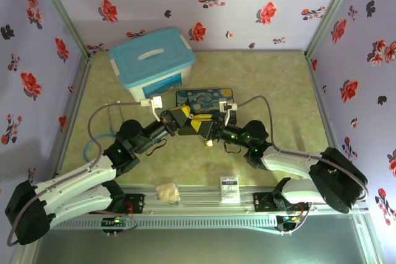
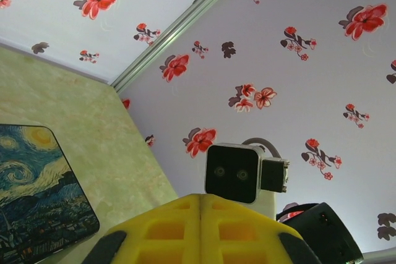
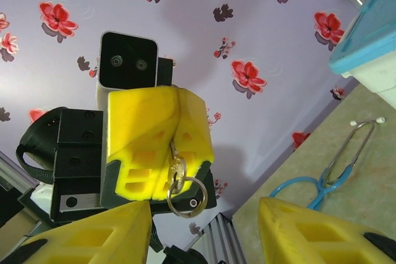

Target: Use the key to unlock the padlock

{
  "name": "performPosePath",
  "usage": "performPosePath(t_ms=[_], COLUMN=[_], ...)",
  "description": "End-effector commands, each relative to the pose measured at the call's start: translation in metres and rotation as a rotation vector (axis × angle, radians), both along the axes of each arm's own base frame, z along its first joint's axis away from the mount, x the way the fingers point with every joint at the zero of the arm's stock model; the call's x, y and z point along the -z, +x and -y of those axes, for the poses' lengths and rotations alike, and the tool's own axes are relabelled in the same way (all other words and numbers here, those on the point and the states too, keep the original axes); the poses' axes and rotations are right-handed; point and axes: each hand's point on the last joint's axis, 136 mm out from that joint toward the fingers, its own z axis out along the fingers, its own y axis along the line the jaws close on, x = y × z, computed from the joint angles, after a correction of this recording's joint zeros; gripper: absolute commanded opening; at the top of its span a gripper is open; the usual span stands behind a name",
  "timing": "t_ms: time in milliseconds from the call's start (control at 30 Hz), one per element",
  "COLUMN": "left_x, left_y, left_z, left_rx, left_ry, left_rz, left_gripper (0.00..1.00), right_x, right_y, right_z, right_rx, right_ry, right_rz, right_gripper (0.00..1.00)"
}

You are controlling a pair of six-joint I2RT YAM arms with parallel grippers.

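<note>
Yellow left gripper [image 3: 162, 146], no legible writing

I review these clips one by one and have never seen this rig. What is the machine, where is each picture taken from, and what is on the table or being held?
The machine is two robot arms bolted at the near table edge. The overhead view looks down on both; they meet mid-table, the left gripper facing the right gripper. The other two pictures come from cameras on the wrists, each looking past its own yellow fingers at the opposite arm.

In the right wrist view, the left gripper's fingers are closed on a small key with a ring dangling from it. The right gripper's own fingers stand wide apart, empty.

On the table lie a blue-lidded storage box, a flat Starry Night box, a stethoscope, a beige lump and a small white card. I cannot pick out the padlock.
</note>
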Motion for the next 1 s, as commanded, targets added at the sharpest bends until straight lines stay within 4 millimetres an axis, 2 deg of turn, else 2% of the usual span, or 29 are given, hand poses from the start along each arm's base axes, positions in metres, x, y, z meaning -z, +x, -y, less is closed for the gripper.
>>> performPosePath(t_ms=[0,233,400,600,633,700,733,967], left_x=[-0.005,-0.002,0.002,0.003,0.005,0.008,0.008,0.009], left_y=[0.000,0.002,0.002,0.002,0.002,0.002,0.002,0.003], left_z=[-0.002,-0.002,-0.001,-0.001,0.000,0.000,0.000,-0.001], left_rx=[0.006,0.005,0.011,0.013,0.015,0.016,0.016,0.011], left_ry=[-0.040,-0.049,-0.043,-0.055,-0.059,-0.064,-0.066,-0.072], left_rz=[0.013,0.001,-0.009,-0.010,-0.015,-0.022,-0.018,-0.010], left_gripper=[0.00,0.00,0.00,0.00,0.00,0.00,0.00,0.00], right_x=[-0.018,-0.021,-0.024,-0.026,-0.027,-0.026,-0.025,-0.021], right_y=[-0.003,-0.001,0.001,0.004,0.004,0.006,0.008,0.008], right_z=[-0.001,-0.001,-0.003,-0.002,-0.001,-0.001,-0.001,-0.002], right_rx=[-0.009,-0.002,-0.006,-0.008,-0.008,-0.012,-0.008,-0.023], right_ry=[0.053,0.070,0.073,0.088,0.095,0.101,0.098,0.099], right_rz=[0.052,0.053,0.054,0.051,0.050,0.045,0.038,0.019], right_gripper=[0.49,0.40,0.46,0.46,0.43,0.20,0.13,0.16])
